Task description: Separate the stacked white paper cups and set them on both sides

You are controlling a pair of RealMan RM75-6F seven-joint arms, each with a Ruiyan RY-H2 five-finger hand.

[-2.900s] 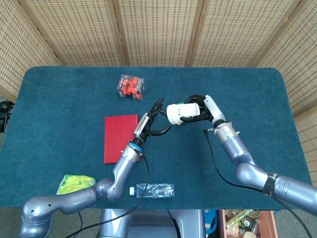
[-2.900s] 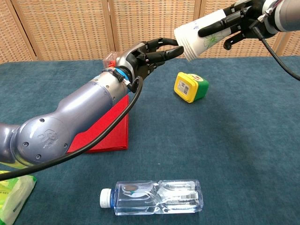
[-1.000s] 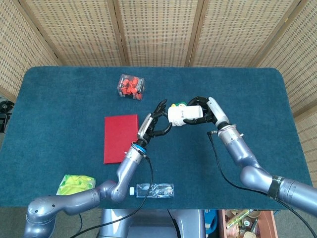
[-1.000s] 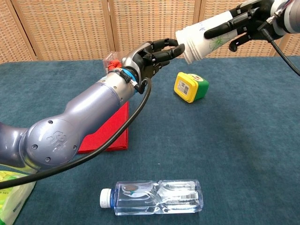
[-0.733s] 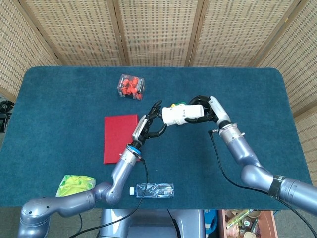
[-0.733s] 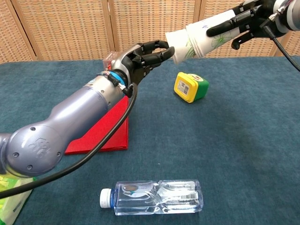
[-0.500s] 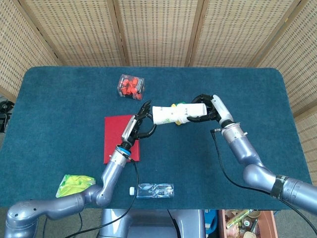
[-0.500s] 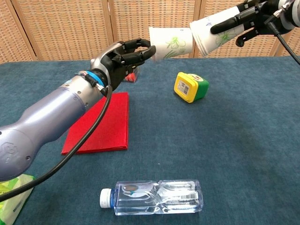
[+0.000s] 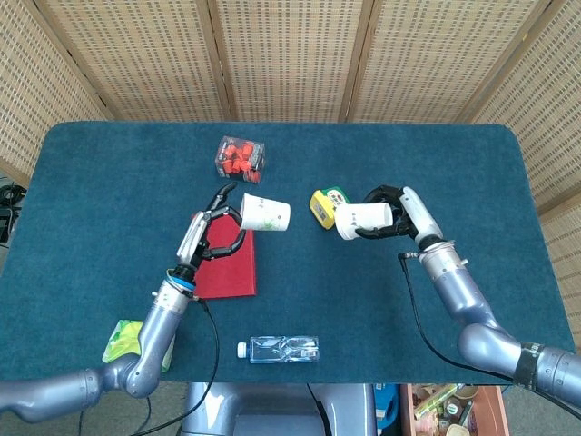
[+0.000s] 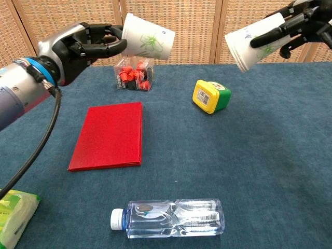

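Note:
Two white paper cups with a green leaf print hang apart in the air, both lying sideways. My left hand (image 9: 215, 227) (image 10: 83, 44) pinches the rim of one cup (image 9: 264, 214) (image 10: 148, 37), above the red pad. The other cup (image 9: 362, 219) (image 10: 253, 42) is gripped by my right hand (image 9: 396, 216) (image 10: 295, 23), right of the yellow and green box. In the chest view the right cup shows several stacked rims at its open end.
On the blue table (image 9: 109, 182) lie a red pad (image 9: 224, 254) (image 10: 110, 134), a clear box of red pieces (image 9: 240, 158) (image 10: 134, 73), a yellow-green box (image 9: 325, 205) (image 10: 210, 96), a plastic bottle (image 9: 280, 349) (image 10: 170, 218) at the front edge and a green packet (image 9: 138, 337) (image 10: 13, 215) front left.
My left hand pulled one cup off the stack and carried it left and up. My right hand moved right with the other cup, so a wide gap now lies between them.

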